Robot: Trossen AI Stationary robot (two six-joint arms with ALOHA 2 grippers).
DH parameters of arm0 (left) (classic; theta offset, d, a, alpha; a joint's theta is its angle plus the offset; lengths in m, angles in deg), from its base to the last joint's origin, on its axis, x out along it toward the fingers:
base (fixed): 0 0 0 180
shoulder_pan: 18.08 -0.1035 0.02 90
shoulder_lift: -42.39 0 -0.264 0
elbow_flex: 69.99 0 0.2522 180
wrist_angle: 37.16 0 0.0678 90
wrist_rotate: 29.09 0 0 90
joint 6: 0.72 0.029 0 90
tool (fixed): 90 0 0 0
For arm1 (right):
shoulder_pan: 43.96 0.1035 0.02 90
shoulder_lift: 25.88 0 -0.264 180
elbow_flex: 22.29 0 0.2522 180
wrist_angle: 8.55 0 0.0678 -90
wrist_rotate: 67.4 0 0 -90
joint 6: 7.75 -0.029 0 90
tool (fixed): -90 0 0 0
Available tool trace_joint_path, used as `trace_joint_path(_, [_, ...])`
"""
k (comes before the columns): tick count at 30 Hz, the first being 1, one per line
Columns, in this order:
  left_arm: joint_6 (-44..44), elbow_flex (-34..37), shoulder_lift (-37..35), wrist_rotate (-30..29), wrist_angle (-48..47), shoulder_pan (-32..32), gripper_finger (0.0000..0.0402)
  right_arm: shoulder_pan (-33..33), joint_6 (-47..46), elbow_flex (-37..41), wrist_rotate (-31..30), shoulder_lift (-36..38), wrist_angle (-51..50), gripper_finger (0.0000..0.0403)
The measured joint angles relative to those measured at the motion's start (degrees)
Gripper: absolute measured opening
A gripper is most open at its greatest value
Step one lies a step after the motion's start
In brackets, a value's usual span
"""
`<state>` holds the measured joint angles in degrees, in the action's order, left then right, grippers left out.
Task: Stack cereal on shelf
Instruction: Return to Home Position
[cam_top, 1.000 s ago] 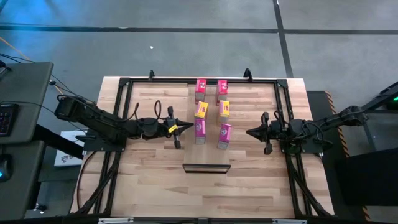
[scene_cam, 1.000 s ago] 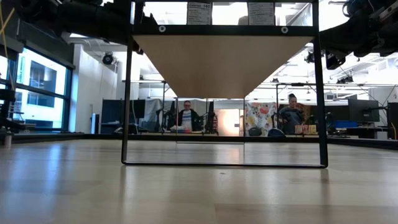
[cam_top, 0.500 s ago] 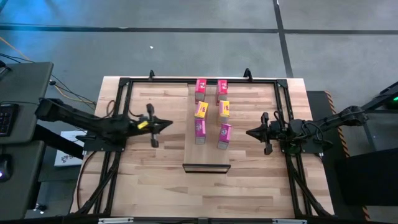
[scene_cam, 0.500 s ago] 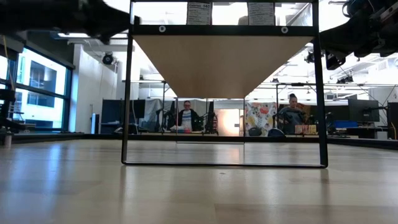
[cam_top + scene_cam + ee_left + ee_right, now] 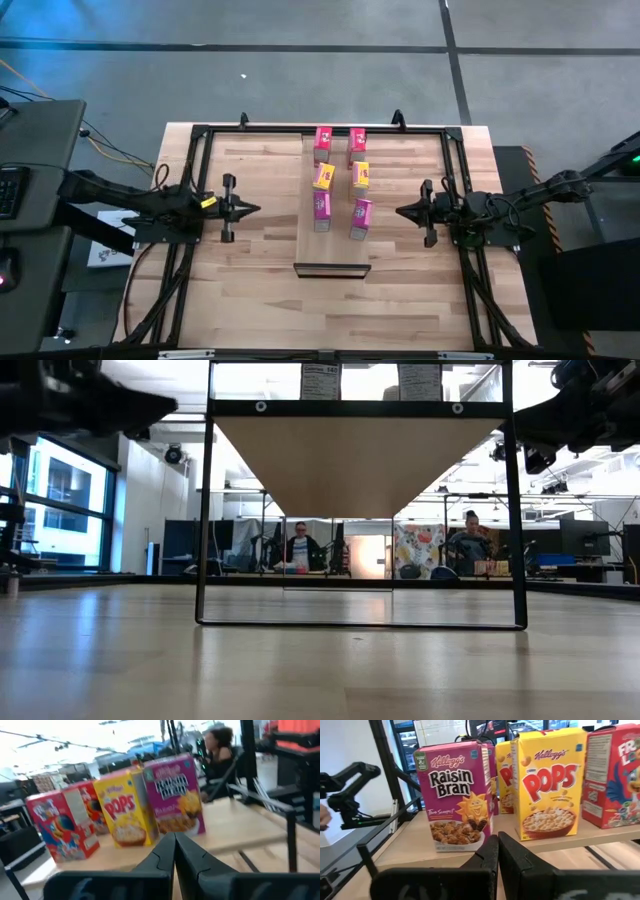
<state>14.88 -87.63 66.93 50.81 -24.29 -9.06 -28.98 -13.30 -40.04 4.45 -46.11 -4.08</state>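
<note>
Six cereal boxes stand upright on their bases in two rows along the light-wood shelf [image 5: 335, 245]. The two red ones [image 5: 322, 140] are farthest, the two yellow [image 5: 323, 176] in the middle, and the two magenta [image 5: 321, 206] nearest. My left gripper [image 5: 256, 209] is shut and empty, well to the left of the shelf and pointing at it. Its wrist view shows the red [image 5: 62, 830], yellow [image 5: 127, 812] and magenta [image 5: 175, 795] boxes ahead. My right gripper [image 5: 399, 212] is shut and empty, just right of the near magenta box [image 5: 455, 795].
The shelf plank is raised on a dark metal frame [image 5: 205, 510] and has a dark bar [image 5: 332, 268] at its near end. Black rails [image 5: 190, 180] border the table on both sides. Bare tabletop lies left, right and in front of the shelf. People sit in the room beyond [image 5: 298, 545].
My left gripper has drawn back from beside the near magenta box toward the table's left edge, turning about its own axis as it went. The right arm and all the boxes have stayed where they were.
</note>
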Motion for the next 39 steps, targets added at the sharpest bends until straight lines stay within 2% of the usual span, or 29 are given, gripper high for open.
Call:
trace_joint_path(9, [-0.22,0.05,-13.0,2.31,-17.33,-0.02,0.0,0.02,-0.47,0.0,1.85,0.0,-0.23,0.0])
trace_joint_path(15, [-0.43,3.26,-20.83,5.71,-19.81,-0.04,0.0,0.02,1.0,0.0,1.84,0.0,-0.3,0.0])
trace_joint_path(19, [-0.91,3.23,-24.39,7.41,-25.19,-0.53,0.0,0.02,1.06,0.0,1.84,0.0,-0.33,0.0])
trace_joint_path(22, [-2.03,3.23,-24.17,10.6,-26.25,-1.31,0.0,0.02,1.03,0.0,1.84,0.0,-0.37,0.0])
trace_joint_path(25, [-2.45,3.19,-24.01,10.9,-25.95,-2.0,0.0,0.02,0.34,0.0,1.84,0.07,-0.5,0.0])
trace_joint_path(30, [-2.69,3.19,-23.93,6.7,-25.78,-2.75,0.0,0.02,1.21,0.0,1.8,1.54,-2.9,0.0])
trace_joint_path(35, [-2.97,3.19,-23.93,6.36,-25.66,-2.73,0.0,-0.82,0.4,0.0,0.62,6.23,-6.03,0.0])
trace_joint_path(39, [-2.97,3.19,-23.93,6.33,-25.66,-2.73,0.0,-2.45,3.28,0.0,5.16,9.4,-7.05,0.0])
